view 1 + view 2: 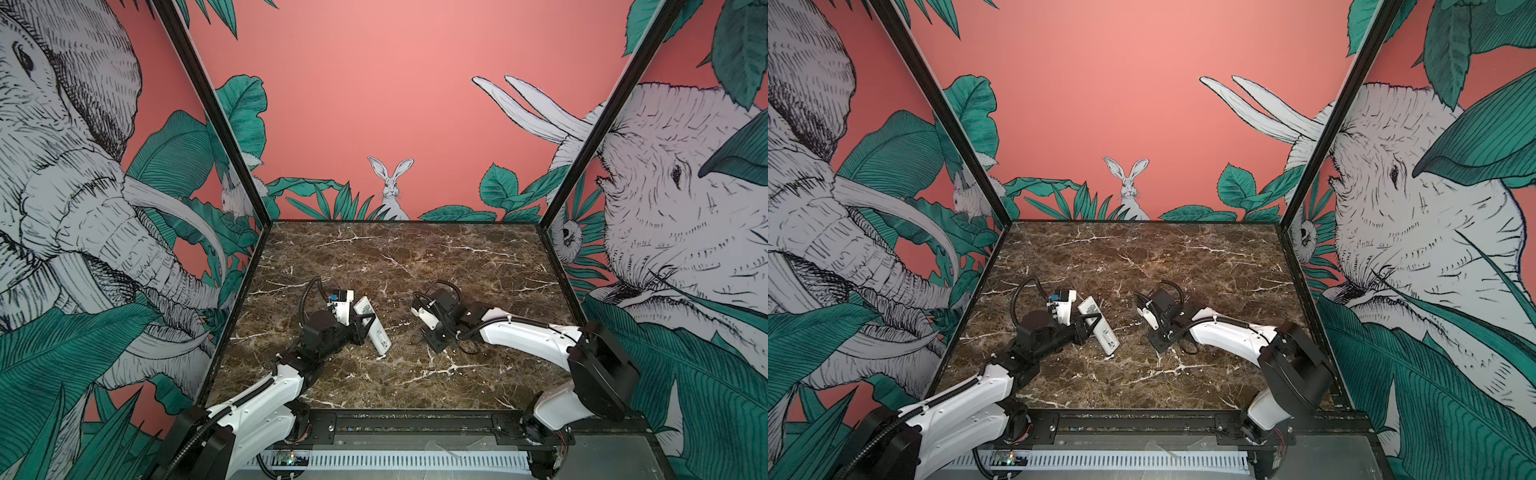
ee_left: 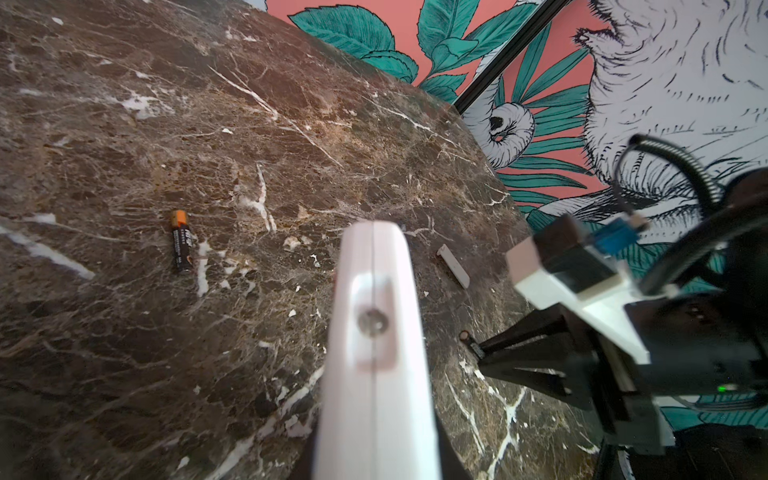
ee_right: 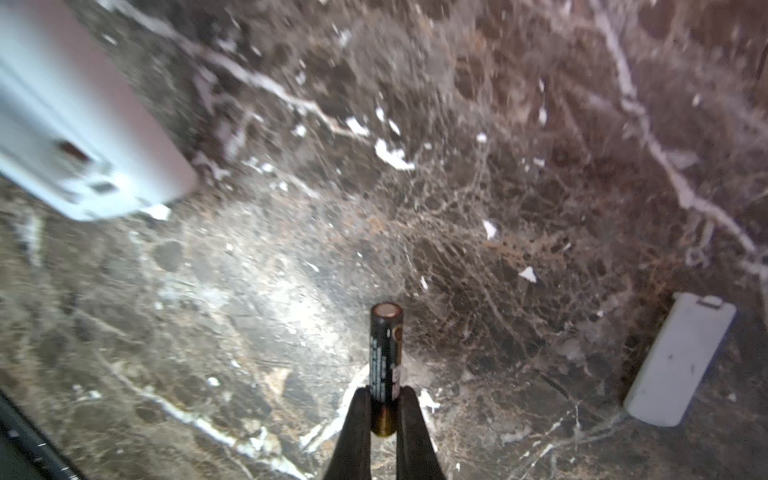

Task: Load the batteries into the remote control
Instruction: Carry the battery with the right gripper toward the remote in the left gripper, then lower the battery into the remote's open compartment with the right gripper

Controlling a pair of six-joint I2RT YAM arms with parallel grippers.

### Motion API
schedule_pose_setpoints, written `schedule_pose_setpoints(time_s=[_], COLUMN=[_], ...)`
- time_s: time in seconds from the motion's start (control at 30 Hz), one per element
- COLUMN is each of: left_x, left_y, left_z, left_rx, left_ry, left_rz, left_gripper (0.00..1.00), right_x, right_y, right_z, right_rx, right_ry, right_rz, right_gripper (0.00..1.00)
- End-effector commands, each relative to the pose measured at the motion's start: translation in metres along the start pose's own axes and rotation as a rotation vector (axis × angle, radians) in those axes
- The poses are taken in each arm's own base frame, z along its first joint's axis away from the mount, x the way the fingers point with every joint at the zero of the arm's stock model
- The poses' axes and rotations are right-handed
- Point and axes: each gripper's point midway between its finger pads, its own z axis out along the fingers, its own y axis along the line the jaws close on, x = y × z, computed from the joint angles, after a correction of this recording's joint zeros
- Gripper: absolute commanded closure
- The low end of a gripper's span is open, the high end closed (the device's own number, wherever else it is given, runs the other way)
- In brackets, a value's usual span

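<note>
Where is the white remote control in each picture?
In a top view: remote control left of centre, in the left gripper.
In a top view: the same place.
Left wrist: middle, close up, end-on.
Right wrist: blurred, at a corner.
Shared landmark: marble table.

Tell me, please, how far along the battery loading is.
Done: the battery cover is off, lying on the table. In hand: the left gripper grips the remote control, label side up; the right gripper pinches one battery. Left: insert it, then the second battery lying loose on the table, then presumably refit the cover.
</note>
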Motion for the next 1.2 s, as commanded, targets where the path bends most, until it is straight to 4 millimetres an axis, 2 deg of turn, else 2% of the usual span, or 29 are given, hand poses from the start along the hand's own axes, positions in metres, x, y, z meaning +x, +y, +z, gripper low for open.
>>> schedule_pose_setpoints(time_s=[0.0, 0.2, 0.43, 0.53, 0.7, 0.87, 1.07, 1.17], left_x=[-0.008, -0.007, -0.027, -0.034, -0.040, -0.043, -0.049, -0.052], left_y=[-0.014, -0.019, -0.037, -0.044, -0.055, -0.062, -0.061, -0.062], left_z=[0.003, 0.008, 0.008, 0.008, 0.011, 0.011, 0.008, 0.008], left_rx=[0.077, 0.113, 0.154, 0.185, 0.259, 0.327, 0.340, 0.347], left_ry=[-0.036, -0.019, -0.025, -0.032, -0.022, -0.010, -0.031, -0.034], left_rz=[-0.026, -0.051, -0.125, -0.171, -0.224, -0.253, -0.277, -0.275], left_gripper=[1.00, 1.00, 1.00, 1.00, 1.00, 1.00, 1.00, 1.00], right_x=[-0.026, -0.037, -0.048, -0.048, -0.043, -0.033, -0.017, -0.018], right_y=[0.022, 0.047, 0.079, 0.084, 0.085, 0.075, 0.064, 0.064], right_z=[-0.008, -0.009, -0.027, -0.032, -0.041, -0.049, -0.051, -0.052], right_rx=[-0.093, -0.147, -0.229, -0.249, -0.245, -0.184, -0.121, -0.116], right_ry=[-0.112, -0.133, -0.156, -0.124, -0.053, 0.018, 0.134, 0.143], right_rz=[-0.023, -0.034, -0.052, -0.047, -0.044, -0.036, -0.004, -0.001], right_gripper=[0.96, 0.96, 0.96, 0.96, 0.96, 0.96, 0.97, 0.97])
